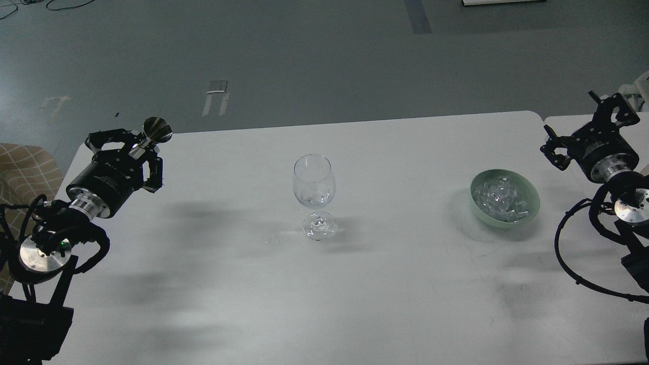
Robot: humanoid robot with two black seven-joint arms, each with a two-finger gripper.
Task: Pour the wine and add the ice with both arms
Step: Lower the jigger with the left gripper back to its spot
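Observation:
A clear stemmed wine glass (314, 186) stands upright at the middle of the white table (385, 284). Glinting drops of wine (313, 196) show low in its bowl. The ice (502, 198) is a heap of small clear chunks in a pale green bowl (530, 195) at the right. My left gripper (133, 148) is near the table's far left edge, shut on a small shiny metal cone cup (155, 129) with its mouth facing up and away. My right gripper (587, 128) hangs right of the green bowl, claws spread and empty.
A few wet drops (274, 238) glint on the table just left of the glass foot. A second white table (560, 121) adjoins at the far right. A tan checked surface (25, 167) lies beyond the left edge. Grey floor lies behind.

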